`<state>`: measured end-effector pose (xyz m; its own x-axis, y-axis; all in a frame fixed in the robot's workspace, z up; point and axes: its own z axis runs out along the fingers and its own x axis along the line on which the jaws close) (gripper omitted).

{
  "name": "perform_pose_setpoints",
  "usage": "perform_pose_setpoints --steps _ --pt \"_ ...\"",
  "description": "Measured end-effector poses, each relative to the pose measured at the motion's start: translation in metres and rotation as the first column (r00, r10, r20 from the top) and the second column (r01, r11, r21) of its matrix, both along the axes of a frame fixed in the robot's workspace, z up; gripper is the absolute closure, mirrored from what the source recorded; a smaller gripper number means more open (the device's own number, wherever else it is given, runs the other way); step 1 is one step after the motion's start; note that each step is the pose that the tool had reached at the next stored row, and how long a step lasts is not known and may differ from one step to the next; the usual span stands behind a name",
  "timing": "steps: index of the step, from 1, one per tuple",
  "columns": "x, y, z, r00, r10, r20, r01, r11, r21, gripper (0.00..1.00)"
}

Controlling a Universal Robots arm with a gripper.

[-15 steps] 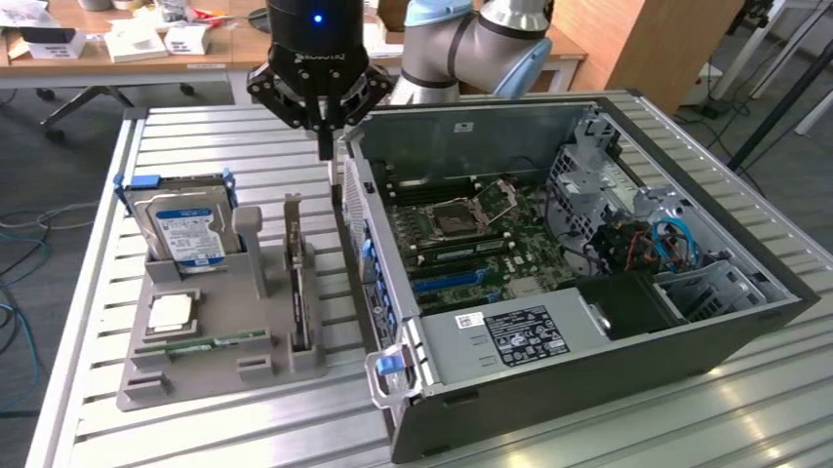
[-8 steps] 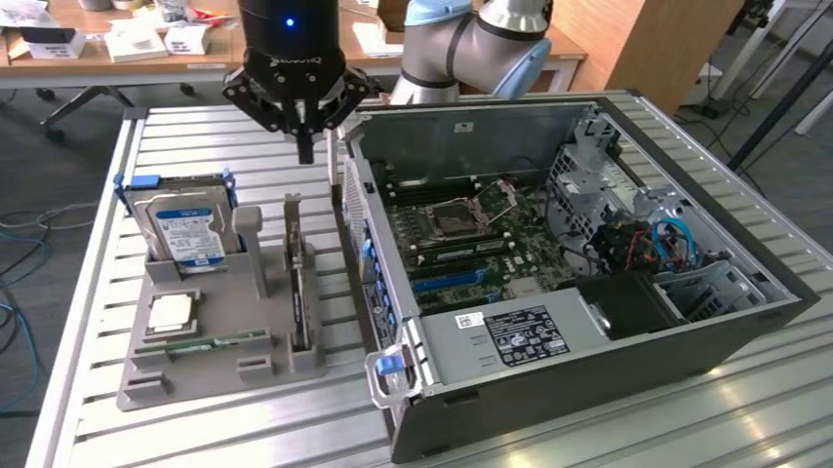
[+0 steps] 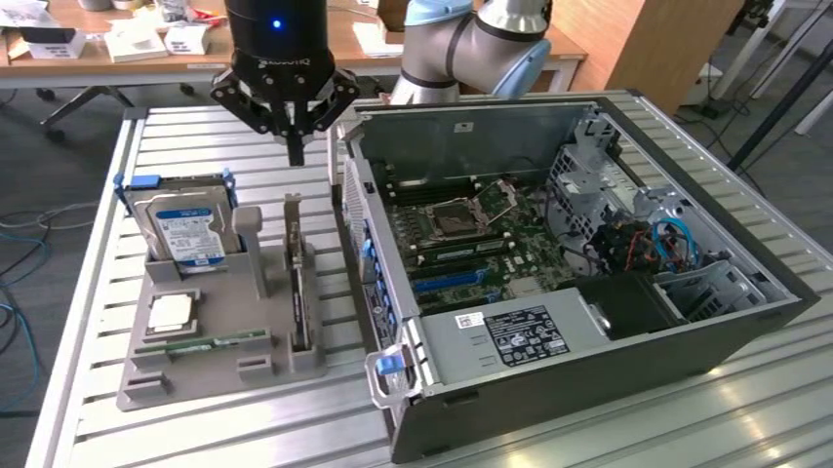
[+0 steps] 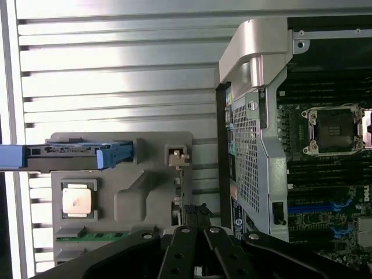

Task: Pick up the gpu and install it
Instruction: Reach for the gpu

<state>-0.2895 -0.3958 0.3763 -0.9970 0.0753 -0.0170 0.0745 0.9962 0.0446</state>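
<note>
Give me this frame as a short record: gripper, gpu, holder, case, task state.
gripper: shut, empty, hovering above the gpu
gpu: on edge in the grey holder, untouched
holder: also carries hard drive, CPU, RAM stick
case: open, on the exterior view's right of the holder
task state: gpu not yet picked up

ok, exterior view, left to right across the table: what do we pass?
Boxy silver hard drive with blue-white label → thin dark gpu card standing on edge → then, inside the open dark computer case: square silver CPU socket → blue cables.
</note>
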Motion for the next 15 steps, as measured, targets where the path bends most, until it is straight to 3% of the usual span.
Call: perform_pose_setpoints --steps 7,11,15 --pt "-0.004 -0.0033 0.0000 1.0000 0.000 -0.0001 0.000 1.0000 -0.0001 0.90" --pt "-0.008 -0.0099 0.0000 1.0000 0.000 -0.0001 0.000 1.0000 0.0000 0.90" --pt "-0.011 -0.0207 -0.0001 1.0000 0.000 0.0000 0.000 1.0000 0.0000 0.90"
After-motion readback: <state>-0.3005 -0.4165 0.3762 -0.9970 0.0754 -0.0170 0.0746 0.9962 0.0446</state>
